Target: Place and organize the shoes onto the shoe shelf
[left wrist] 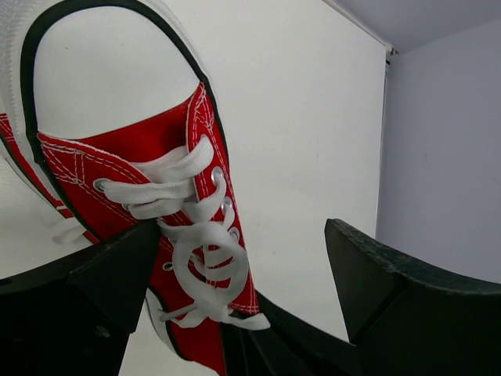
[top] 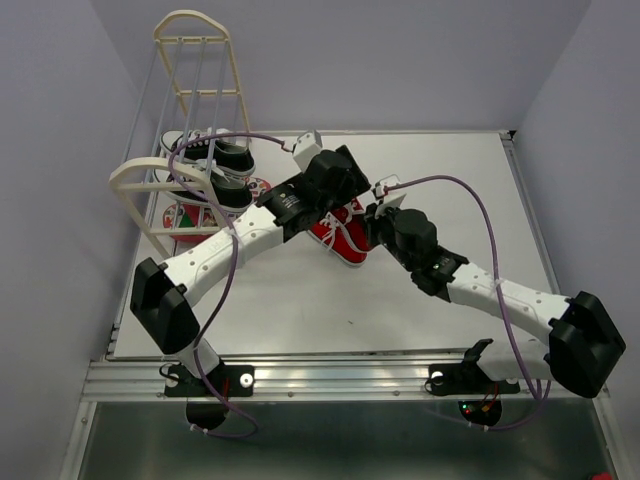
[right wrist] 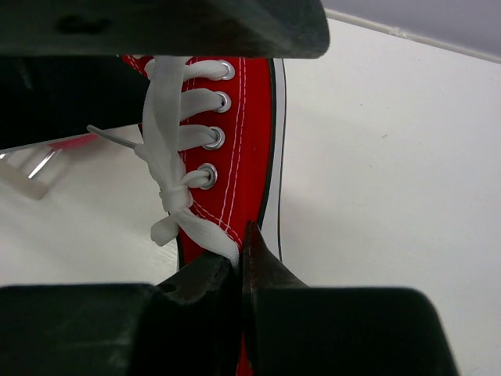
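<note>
The red sneakers (top: 340,242) with white laces are mid-table, between both arms, one held up off the table. My left gripper (top: 347,207) hangs over them, open, and its fingers straddle the laced top of one red sneaker (left wrist: 156,180) without touching it. From the right, my right gripper (top: 372,224) is shut on the canvas edge of a red sneaker (right wrist: 243,117), beside its lace knot. The cream shoe shelf (top: 190,60) stands at the far left. The black sneakers (top: 225,165) rest on its rails, and the flip-flops (top: 185,215) lie under them. Both arms hide much of the red pair.
The left arm's link (top: 230,245) runs diagonally from the near left toward the red sneakers. Purple cables (top: 480,205) loop over both arms. A wall rises behind the table's far edge (top: 400,132).
</note>
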Controlling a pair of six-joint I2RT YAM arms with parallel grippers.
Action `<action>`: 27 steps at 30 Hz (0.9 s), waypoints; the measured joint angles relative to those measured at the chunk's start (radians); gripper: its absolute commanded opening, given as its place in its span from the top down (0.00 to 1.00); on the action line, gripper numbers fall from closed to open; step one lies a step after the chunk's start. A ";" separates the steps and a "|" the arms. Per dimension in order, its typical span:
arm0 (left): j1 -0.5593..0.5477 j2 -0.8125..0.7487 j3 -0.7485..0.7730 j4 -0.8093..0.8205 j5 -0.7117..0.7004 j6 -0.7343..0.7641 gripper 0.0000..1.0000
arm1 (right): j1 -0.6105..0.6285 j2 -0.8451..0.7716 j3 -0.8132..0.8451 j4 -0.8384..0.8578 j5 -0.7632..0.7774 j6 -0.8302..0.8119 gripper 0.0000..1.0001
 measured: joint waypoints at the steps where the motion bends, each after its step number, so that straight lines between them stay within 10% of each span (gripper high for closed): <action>1: 0.000 0.010 0.003 0.003 -0.005 -0.005 0.02 | 0.007 0.000 -0.012 0.021 -0.002 -0.005 0.99; 12: -0.003 0.105 0.047 -0.014 -0.013 -0.069 0.10 | 0.016 -0.003 -0.083 0.098 0.095 -0.020 0.99; 21: -0.004 0.140 0.067 -0.016 -0.021 -0.080 0.40 | 0.039 -0.007 -0.107 0.178 0.167 -0.062 0.98; 24: -0.004 0.173 0.089 -0.026 -0.023 -0.079 0.73 | 0.039 -0.005 -0.107 0.180 0.191 -0.095 0.98; 25: -0.004 0.181 0.092 -0.028 -0.024 -0.075 1.00 | 0.040 -0.004 -0.107 0.182 0.194 -0.105 0.97; 27: -0.004 0.193 0.103 -0.028 -0.022 -0.078 1.00 | 0.040 0.002 -0.107 0.184 0.194 -0.115 0.95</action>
